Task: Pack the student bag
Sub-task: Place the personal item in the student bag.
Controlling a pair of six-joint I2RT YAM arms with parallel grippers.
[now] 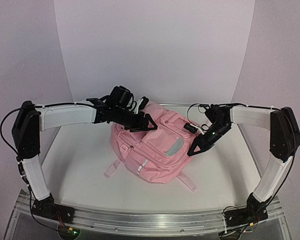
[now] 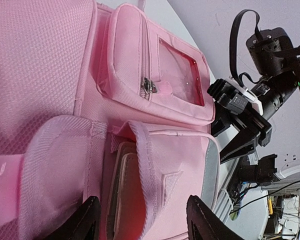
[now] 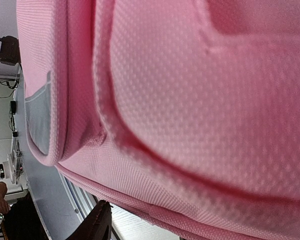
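The student bag (image 1: 152,147) is a large pink backpack lying face up in the middle of the table. My left gripper (image 1: 144,122) is open and empty just above its front. In the left wrist view the bag (image 2: 55,60) fills the frame, and my left gripper (image 2: 146,220) straddles an open front pocket (image 2: 170,170) with flat cream-edged items (image 2: 121,195) inside. My right gripper (image 1: 196,146) is open against the bag's right side. In the right wrist view pink mesh fabric (image 3: 190,100) is very close, and only one of its fingers (image 3: 97,222) shows.
A zipped pocket with a clear window (image 2: 177,75) sits beside the open pocket. Pale straps (image 1: 112,169) trail from the bag toward the near edge. My right arm (image 2: 250,115) stands to the right of the bag. White walls enclose the table on three sides.
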